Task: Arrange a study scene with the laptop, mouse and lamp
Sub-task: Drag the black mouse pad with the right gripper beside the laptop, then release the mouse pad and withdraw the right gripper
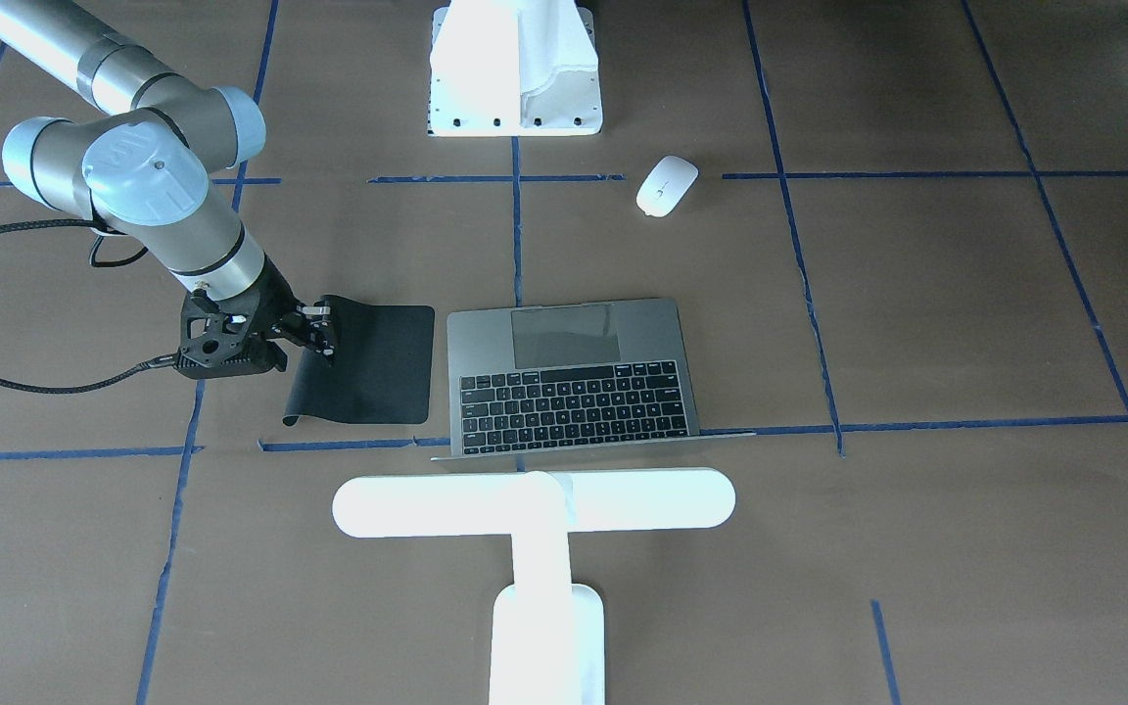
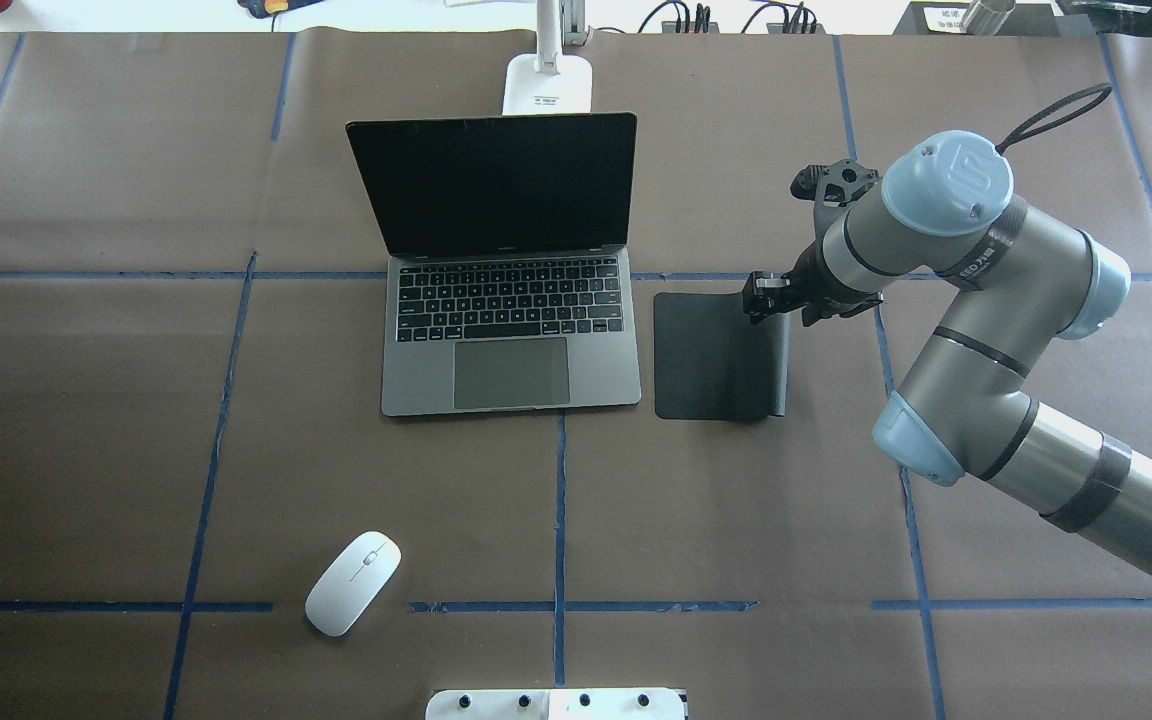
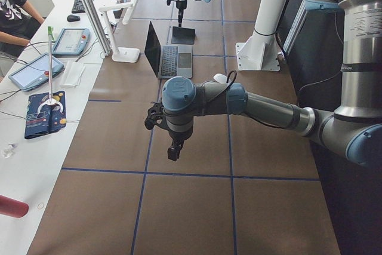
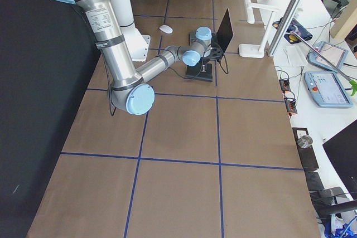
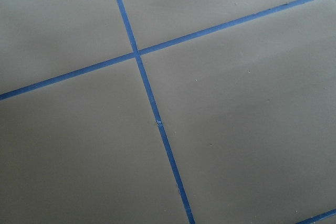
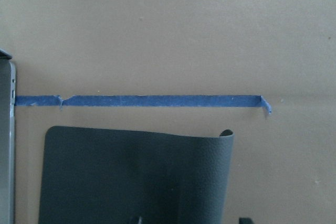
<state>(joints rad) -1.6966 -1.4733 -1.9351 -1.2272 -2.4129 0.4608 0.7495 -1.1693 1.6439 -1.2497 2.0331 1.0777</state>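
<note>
**Q:** On the desk [image 2: 86,420], how's the study setup?

**Me:** Got the laptop [image 2: 506,340] open, lamp [image 2: 548,85] behind it, mouse pad [image 2: 711,355] beside it. My right hand [image 2: 764,298] is spread over the pad's curled edge. The mouse [image 2: 353,583] sits well off to my left, needs moving I'd say.

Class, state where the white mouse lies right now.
In the overhead view the mouse lies left of centre, nearer the robot than the laptop and apart from it, at a gap in a blue tape line.
</note>
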